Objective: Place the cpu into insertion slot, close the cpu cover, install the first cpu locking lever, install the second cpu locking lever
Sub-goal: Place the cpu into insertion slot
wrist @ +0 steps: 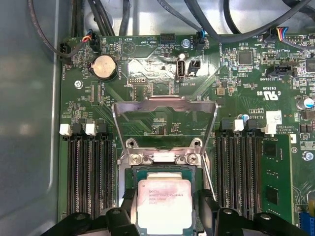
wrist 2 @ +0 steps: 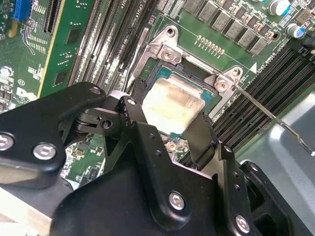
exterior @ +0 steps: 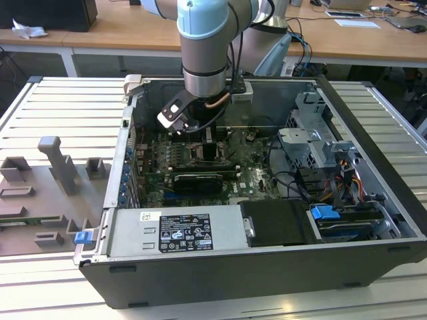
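The cpu [wrist: 164, 205] showed a pale beige-silver face with a faint pinkish smudge, edged in green, against the green motherboard [wrist: 236, 83] speckled with white lettering. The cpu cover [wrist: 165, 120] was bare silvery metal, the memory slots [wrist: 86, 172] black in long stripes with white end tabs [wrist: 64, 129], and the end effector [wrist 2: 167, 112] matte black with silver screw heads. In the exterior view the arm [exterior: 203, 40] was pale blue and grey, the computer case [exterior: 267, 273] dark grey, a plastic clip [exterior: 325, 215] inside it bright blue, and the desk [exterior: 60, 100] ribbed silver-grey.

Grey arm [exterior: 203, 67], pale-blue cap [exterior: 200, 17], black cables [exterior: 235, 40]
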`<state>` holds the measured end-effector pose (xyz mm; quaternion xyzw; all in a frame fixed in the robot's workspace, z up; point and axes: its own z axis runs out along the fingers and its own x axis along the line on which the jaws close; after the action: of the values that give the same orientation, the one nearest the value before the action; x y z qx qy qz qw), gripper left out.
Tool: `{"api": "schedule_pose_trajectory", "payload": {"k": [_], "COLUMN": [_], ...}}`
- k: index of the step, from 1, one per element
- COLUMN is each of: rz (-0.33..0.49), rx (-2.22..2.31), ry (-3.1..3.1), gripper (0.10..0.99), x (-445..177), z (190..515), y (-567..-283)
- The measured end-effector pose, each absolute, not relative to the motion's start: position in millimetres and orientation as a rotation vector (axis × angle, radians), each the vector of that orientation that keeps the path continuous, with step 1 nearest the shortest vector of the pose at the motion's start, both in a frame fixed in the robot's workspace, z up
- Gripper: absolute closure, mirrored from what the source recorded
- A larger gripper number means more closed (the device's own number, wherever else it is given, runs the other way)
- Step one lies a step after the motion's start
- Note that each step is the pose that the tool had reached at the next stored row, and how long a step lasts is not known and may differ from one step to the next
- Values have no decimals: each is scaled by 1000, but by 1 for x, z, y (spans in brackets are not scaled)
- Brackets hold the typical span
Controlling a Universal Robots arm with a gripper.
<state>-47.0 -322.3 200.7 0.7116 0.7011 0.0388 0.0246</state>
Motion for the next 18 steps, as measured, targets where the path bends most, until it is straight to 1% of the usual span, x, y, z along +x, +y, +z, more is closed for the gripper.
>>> {"api": "schedule_pose_trajectory", "payload": {"k": [6,13,14,15,16,17,18], "rz": [120,120,120,120,119,119,117], "rx": [2201,2201,2201,2201,2201,2200,2200], "ry": [2169,2169,2169,2169,2168,2168,2168], "gripper": [475,475,490,553,553,675,737], "x": [-47,-47,-47,-47,-47,-47,-47], "z": [201,210,211,212,213,213,214], "y": [-322,-322,-322,-322,-322,-322,-322]}}
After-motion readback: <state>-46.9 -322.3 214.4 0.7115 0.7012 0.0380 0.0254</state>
